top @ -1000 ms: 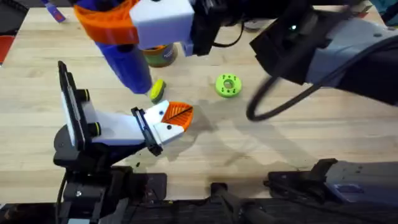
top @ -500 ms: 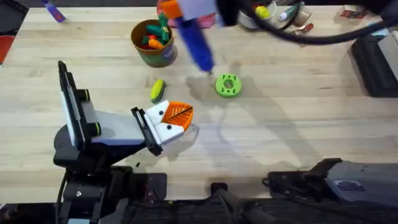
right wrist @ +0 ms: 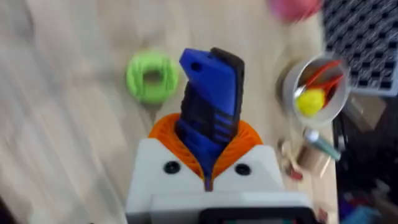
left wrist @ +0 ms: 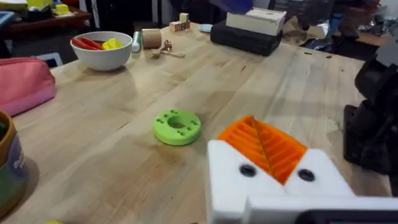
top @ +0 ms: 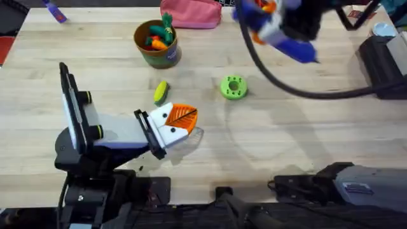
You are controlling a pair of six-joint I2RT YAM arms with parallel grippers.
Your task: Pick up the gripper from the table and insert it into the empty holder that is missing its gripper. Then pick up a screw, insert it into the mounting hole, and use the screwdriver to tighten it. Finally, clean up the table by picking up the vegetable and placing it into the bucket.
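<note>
My right gripper [top: 270, 22] hangs over the table's back right, shut on the blue screwdriver [top: 299, 48]. In the right wrist view the screwdriver [right wrist: 210, 106] stands between the orange pads [right wrist: 249, 134]. My left gripper [top: 186, 121] rests low near the table's middle, shut. An orange ribbed gripper wedge [left wrist: 264, 146] sits in its white holder block [left wrist: 224, 180], where two dark screw heads show. The yellow and green vegetable [top: 161, 91] lies just behind the left gripper. The green bucket [top: 166, 58] stands farther back with orange toy carrots inside.
A green round disc [top: 233, 87] lies mid-table, right of the vegetable. A pink pouch [top: 191, 13] lies at the back edge. A white bowl [right wrist: 292, 78] with yellow and red toys stands at the back right. A black box [top: 381, 63] sits by the right edge.
My right arm has carried the screwdriver from above the bucket and vegetable across to the back right. The left arm has not moved.
</note>
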